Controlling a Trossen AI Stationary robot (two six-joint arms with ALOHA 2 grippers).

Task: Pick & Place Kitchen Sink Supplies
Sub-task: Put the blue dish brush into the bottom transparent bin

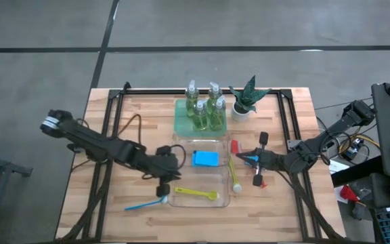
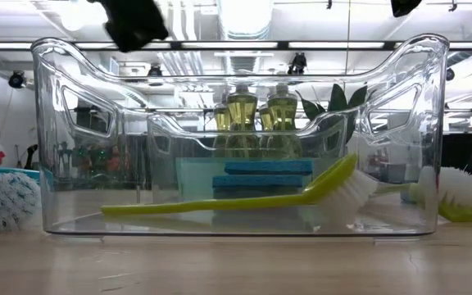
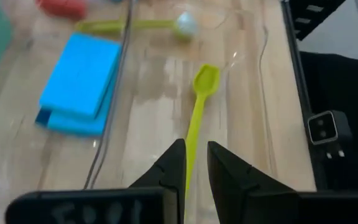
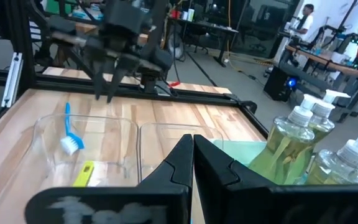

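We see table (image 1: pixel 80 169), two clear bins (image 1: pixel 181 198), plant (image 1: pixel 244 98), four pump bottles (image 1: pixel 205 108) on green tray (image 1: pixel 180 120). Sponges (image 1: pixel 206 158) in far bin; yellow brush (image 1: pixel 196 193) in near bin. Left gripper (image 1: pixel 162 192) above it, jaws narrowly apart, empty. Right gripper (image 1: pixel 239 157) closed, beside bins.

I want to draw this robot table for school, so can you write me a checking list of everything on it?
Surface: wooden table, black frame.
Job's things: four pump bottles on the green tray; blue sponges and yellow brush in clear bins; blue brush and a second yellow brush outside them.
Clutter: potted plant.
Grippers: left gripper slightly open above the yellow brush, holding nothing; right gripper shut, empty.
Cables: black cable on the table.
Surroundings: person at benches.
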